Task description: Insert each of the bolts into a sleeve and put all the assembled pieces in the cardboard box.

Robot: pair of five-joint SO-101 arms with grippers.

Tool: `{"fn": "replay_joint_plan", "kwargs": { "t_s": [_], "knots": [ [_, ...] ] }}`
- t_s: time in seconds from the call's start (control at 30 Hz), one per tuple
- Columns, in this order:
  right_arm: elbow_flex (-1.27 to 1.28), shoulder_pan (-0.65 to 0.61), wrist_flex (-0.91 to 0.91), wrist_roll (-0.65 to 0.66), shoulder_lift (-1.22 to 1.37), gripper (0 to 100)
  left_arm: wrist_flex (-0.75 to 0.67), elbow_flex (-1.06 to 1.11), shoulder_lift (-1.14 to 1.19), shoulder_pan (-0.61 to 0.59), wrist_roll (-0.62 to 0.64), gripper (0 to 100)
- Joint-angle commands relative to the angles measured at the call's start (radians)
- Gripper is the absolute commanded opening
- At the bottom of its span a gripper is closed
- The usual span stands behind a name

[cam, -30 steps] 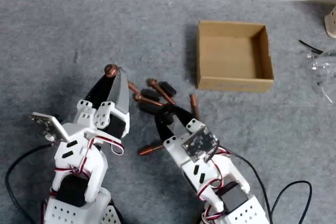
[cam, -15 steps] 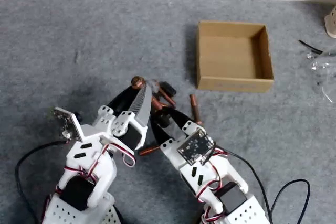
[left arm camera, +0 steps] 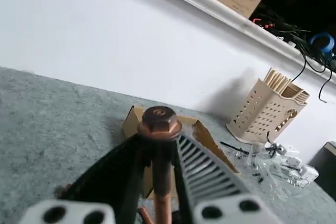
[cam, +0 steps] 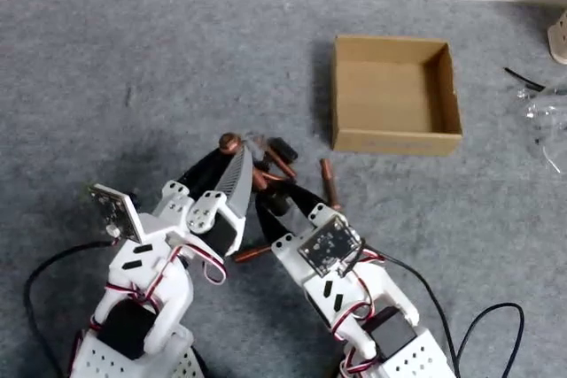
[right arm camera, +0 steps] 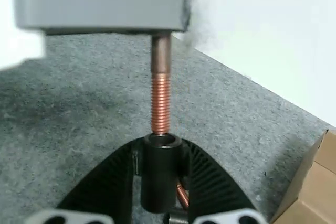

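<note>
4+ bolts (cam: 328, 181), 2+ sleeves (cam: 283, 149), 1 cardboard box (cam: 354, 141).

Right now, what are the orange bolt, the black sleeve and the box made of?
The bolt looks like copper-coloured metal: it shines and has crisp threads. The sleeve is smooth matte black, maybe coated metal or plastic; I cannot tell. The box is plain brown cardboard, dull, with folded walls.

— What are the things carried on?
— A table (cam: 106, 50) covered in grey, felt-like cloth.
— What is laid on it?
— An open cardboard box (cam: 397, 142) is set far right. A black sleeve (cam: 283, 148) and a copper bolt (cam: 328, 181) are seen near its front wall, a second bolt (cam: 252, 253) nearer, and clear plastic bits (cam: 542, 112) at the right edge.
</note>
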Motion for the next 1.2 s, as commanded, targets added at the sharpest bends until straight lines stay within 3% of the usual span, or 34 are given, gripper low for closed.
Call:
{"fn": "replay_joint_plan", "kwargs": {
  "t_s": [0.0,0.77,1.03,1.17],
  "knots": [
    [0.133,0.027,-0.024,0.011,-0.018,0.4,0.061,-0.007,0.001,0.094,-0.008,0],
    [0.133,0.028,-0.001,0.011,-0.018,0.4,0.068,0.042,0.004,0.09,-0.012,1],
    [0.133,0.05,-0.001,0.011,-0.018,0.4,0.13,0.033,0.005,0.09,-0.009,32],
    [0.133,0.076,-0.001,0.011,-0.019,0.4,0.133,0.031,0.004,0.035,-0.006,33]
  ]
}}
